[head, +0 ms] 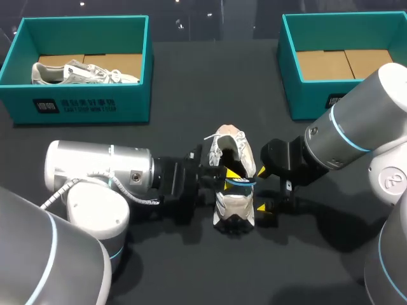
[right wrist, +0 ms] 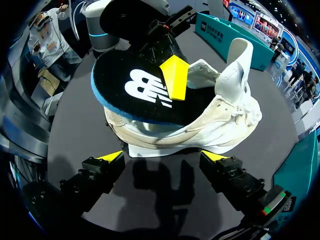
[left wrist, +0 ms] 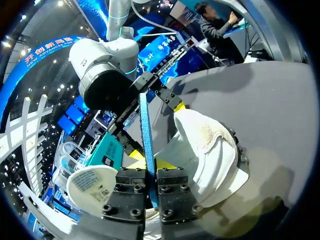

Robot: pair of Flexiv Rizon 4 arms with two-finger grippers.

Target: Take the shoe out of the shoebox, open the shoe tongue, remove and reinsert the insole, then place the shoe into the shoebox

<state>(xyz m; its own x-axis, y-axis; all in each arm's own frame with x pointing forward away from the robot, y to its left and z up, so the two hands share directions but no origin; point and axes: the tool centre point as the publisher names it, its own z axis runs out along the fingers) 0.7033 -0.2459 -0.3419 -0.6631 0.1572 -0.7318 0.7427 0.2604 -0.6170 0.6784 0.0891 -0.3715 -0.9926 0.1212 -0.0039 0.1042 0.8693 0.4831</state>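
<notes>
A white sneaker [head: 233, 190] lies on the dark table between my two grippers, its tongue [right wrist: 239, 57] pulled upright. My left gripper [head: 230, 173] is shut on the black, blue-edged insole [right wrist: 140, 90], which is held tilted over the shoe's opening. In the left wrist view the insole's blue edge [left wrist: 146, 132] is pinched between the left gripper [left wrist: 151, 164], with the sneaker [left wrist: 210, 150] just beside it. My right gripper [head: 262, 189] stands open at the shoe's right side. In its own wrist view the right gripper [right wrist: 164, 157] is spread wide, with the sneaker [right wrist: 210, 122] just ahead of it and untouched.
A teal shoebox [head: 82, 105] at the back left holds a second pale shoe [head: 86, 73]. Another teal shoebox [head: 311, 98] at the back right shows only its cardboard floor. Dark tabletop [head: 210, 267] lies in front of the shoe.
</notes>
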